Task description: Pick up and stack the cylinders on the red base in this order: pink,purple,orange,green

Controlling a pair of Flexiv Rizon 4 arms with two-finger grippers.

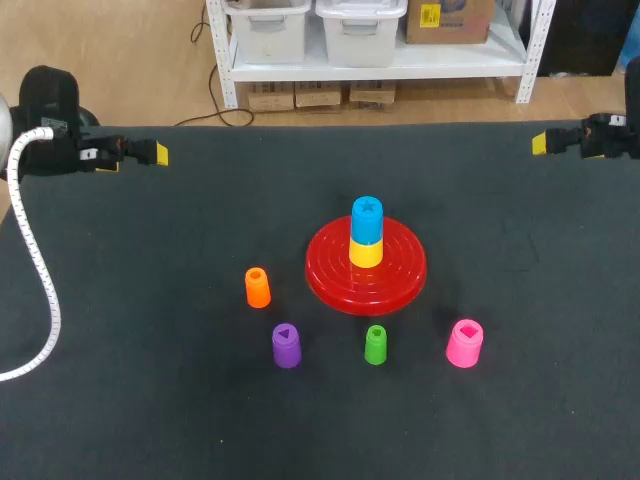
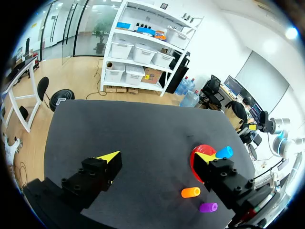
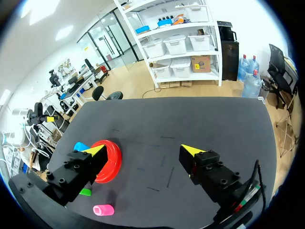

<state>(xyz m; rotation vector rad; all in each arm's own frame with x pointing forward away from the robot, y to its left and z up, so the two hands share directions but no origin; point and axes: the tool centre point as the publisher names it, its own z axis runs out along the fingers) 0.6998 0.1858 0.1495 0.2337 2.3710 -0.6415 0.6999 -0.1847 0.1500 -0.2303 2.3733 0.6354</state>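
I find the pink cylinder [image 1: 465, 343] upright near the red base [image 1: 400, 285], toward the bench's near edge, nearer my right end effector [image 3: 143, 150], spread and empty at the far right corner, than my equally spread left end effector [image 2: 158, 155].

You've got a dark matte table [image 1: 150, 400]. Directly on it: red base [image 1: 400, 285] near the middle, orange cylinder [image 1: 257, 287] off its left side. Nearer the robot, in a row: purple cylinder [image 1: 286, 345], green cylinder [image 1: 375, 344], pink cylinder [image 1: 465, 343]. All upright, none touching.
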